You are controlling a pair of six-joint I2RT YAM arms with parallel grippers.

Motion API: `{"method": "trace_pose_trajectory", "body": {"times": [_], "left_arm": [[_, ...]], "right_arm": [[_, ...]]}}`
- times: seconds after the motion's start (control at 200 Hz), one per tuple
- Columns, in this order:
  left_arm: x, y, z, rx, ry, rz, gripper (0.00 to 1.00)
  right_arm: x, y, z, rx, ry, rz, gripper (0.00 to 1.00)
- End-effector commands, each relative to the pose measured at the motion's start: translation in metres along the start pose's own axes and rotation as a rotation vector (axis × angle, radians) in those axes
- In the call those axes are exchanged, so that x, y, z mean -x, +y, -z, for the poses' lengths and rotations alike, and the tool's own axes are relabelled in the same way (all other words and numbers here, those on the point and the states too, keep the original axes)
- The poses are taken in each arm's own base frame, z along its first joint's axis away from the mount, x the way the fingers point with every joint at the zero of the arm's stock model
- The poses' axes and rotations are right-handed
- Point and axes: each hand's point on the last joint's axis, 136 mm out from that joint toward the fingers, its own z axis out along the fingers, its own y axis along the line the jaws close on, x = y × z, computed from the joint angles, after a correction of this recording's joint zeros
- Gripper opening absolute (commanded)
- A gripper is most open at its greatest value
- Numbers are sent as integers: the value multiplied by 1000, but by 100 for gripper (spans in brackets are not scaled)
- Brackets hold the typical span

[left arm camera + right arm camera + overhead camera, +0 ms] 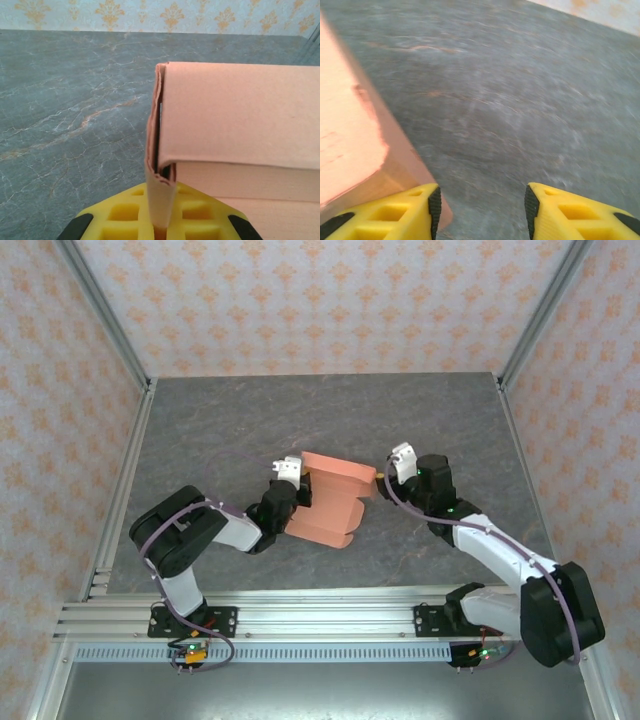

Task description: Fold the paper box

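Top external view: one paper box [335,495] of thin salmon-orange cardboard lies partly folded in the middle of the grey marbled table [220,420], between two arms. In the left wrist view, the left gripper [161,215] has its yellow ribbed fingers pinching a thin upright flap at the box's doubled corner, where smooth flat panels fold over rightward. In the right wrist view, the right gripper [480,210] is half open, with one finger just beside the box's edge.
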Motion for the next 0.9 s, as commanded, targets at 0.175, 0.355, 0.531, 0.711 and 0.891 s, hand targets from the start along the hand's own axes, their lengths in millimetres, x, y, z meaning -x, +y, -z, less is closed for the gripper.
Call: {"method": "trace_pose_trajectory", "body": {"times": [0.175, 0.355, 0.531, 0.711, 0.891], "left_arm": [[4, -3, 2, -34, 23, 18, 0], [-2, -1, 0, -31, 40, 2, 0], [-6, -5, -2, -90, 36, -18, 0], [-9, -10, -2, -140, 38, -67, 0], [-18, -3, -3, -122, 54, -110, 0]], "right_arm": [[22, 58, 4, 346, -132, 160, 44], [16, 71, 8, 397, -144, 219, 38], [12, 85, 11, 470, -149, 277, 33], [1, 97, 9, 546, -119, 296, 34], [-7, 94, 3, 537, -70, 294, 47]]}}
